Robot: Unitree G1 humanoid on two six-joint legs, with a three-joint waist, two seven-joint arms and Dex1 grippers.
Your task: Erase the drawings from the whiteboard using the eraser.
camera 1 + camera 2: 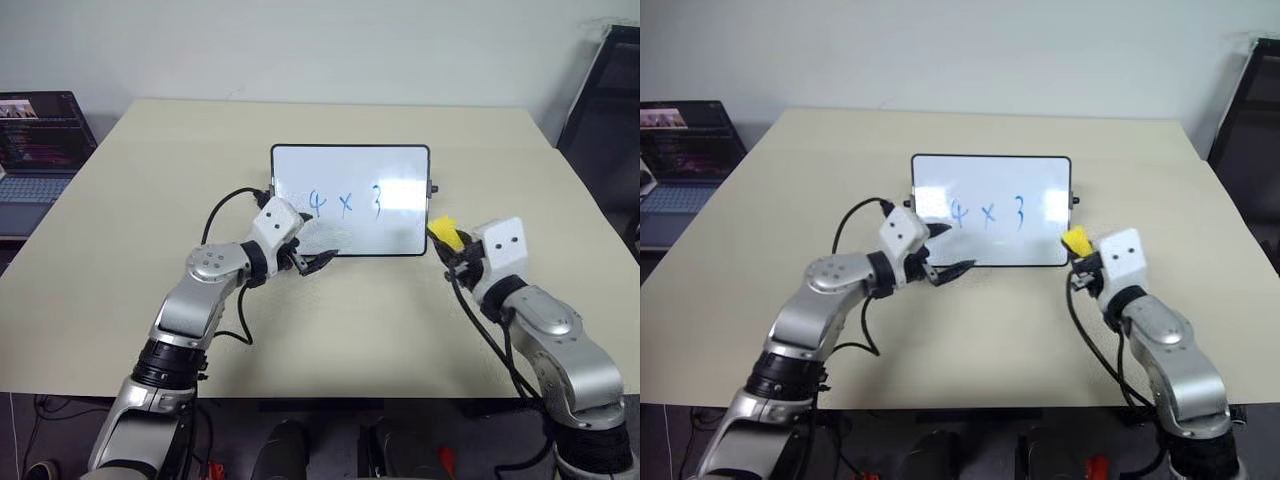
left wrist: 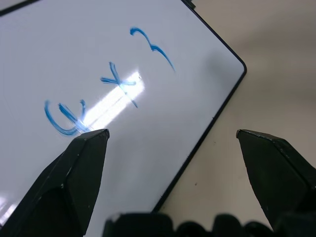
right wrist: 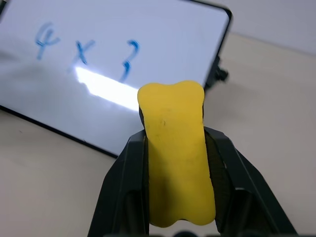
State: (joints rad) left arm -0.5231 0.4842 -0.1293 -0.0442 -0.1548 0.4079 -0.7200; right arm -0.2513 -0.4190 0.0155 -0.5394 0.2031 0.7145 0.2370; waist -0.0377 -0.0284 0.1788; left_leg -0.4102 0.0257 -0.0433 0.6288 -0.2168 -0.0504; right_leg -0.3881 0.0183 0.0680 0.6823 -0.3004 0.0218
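Eraser (image 3: pixel 175 153) pinched in right fingers (image 3: pixel 232 173); laptop (image 1: pixel 35 150) beside table (image 1: pixel 150 330).

The small black-framed glossy whiteboard (image 1: pixel 350 200) lay at the pale table's (image 1: pixel 120 300) centre; a yellow block eraser (image 1: pixel 443 232) sat at its four o'clock, an open laptop (image 1: pixel 35 150) at nine.

The whiteboard (image 1: pixel 350 200) is glossy white, mirroring a bright glare streak, within a thin black plastic-looking frame. The drawings (image 1: pixel 346 203) are thin blue marker ink. The eraser (image 3: pixel 175 153) looks like matt yellow foam, smooth with faint specks. The bench (image 1: pixel 330 320) is a matt, smooth beige top. The end effector fingers (image 2: pixel 74 173) appear as matt black plastic.
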